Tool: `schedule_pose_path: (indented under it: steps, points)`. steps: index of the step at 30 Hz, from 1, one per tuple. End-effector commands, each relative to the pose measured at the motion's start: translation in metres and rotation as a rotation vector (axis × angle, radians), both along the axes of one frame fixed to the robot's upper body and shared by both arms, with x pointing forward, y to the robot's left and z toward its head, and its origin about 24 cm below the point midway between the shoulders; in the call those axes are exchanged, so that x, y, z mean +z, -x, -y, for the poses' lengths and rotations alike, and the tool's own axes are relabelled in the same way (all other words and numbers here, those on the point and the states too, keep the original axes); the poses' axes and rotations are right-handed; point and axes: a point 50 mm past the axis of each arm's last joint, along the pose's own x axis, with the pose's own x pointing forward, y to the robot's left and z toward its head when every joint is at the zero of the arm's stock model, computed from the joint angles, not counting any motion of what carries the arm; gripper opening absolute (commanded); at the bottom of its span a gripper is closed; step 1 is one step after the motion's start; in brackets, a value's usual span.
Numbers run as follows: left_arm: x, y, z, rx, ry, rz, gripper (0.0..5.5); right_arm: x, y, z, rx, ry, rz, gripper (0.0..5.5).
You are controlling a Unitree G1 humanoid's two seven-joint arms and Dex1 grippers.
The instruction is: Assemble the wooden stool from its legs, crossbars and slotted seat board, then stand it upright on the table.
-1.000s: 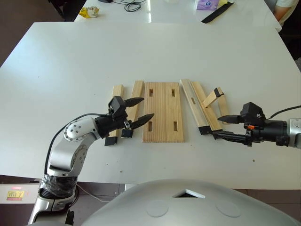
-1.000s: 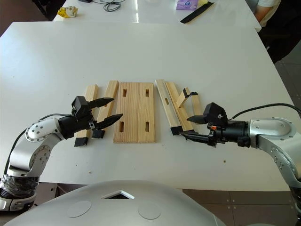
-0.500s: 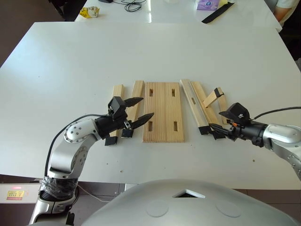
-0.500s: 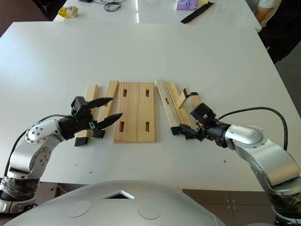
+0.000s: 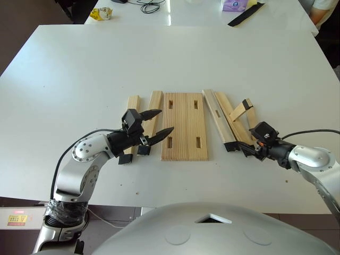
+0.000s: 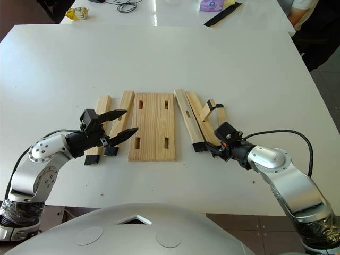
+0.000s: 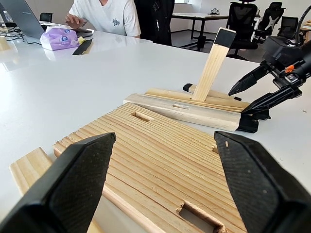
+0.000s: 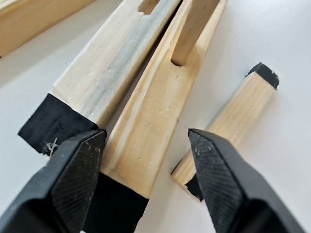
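Hovering low over the near part of the white counter [image 5: 79,64], the left end effector [image 5: 167,120] gapes wide above the seat board [image 5: 184,126], at its near-left corner. The right end effector [image 5: 249,152], fingers spread, straddles the black-capped near end of a leg [image 5: 234,123]; a second ago it hung farther right. The board lies flat, its long axis running away from the robot, other legs [image 5: 154,106] parallel alongside and a crossbar [image 5: 240,110] tilting upward. Beyond, a purple tissue pack [image 5: 234,5] sits on another counter.
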Motion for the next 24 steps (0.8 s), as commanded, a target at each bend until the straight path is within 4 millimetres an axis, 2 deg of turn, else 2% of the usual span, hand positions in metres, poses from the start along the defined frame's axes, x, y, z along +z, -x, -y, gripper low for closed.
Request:
schedule_pose_path:
  steps: [1,8,20,24]
  points:
    - [0.001,-0.001,-0.001,0.005,-0.006,0.007,3.77,-0.001,-0.003,0.003,-0.014,0.005,0.015,3.11]
    - [0.001,-0.002,0.001,0.01,-0.004,0.011,3.77,-0.012,-0.003,0.001,0.005,0.018,-0.014,3.11]
    - [0.001,-0.005,0.001,0.01,-0.008,0.013,3.77,-0.038,-0.006,0.006,-0.066,-0.008,-0.08,3.11]
    - [0.001,-0.006,0.001,0.011,-0.01,0.014,3.77,-0.042,-0.006,0.006,-0.071,-0.011,-0.085,2.61]
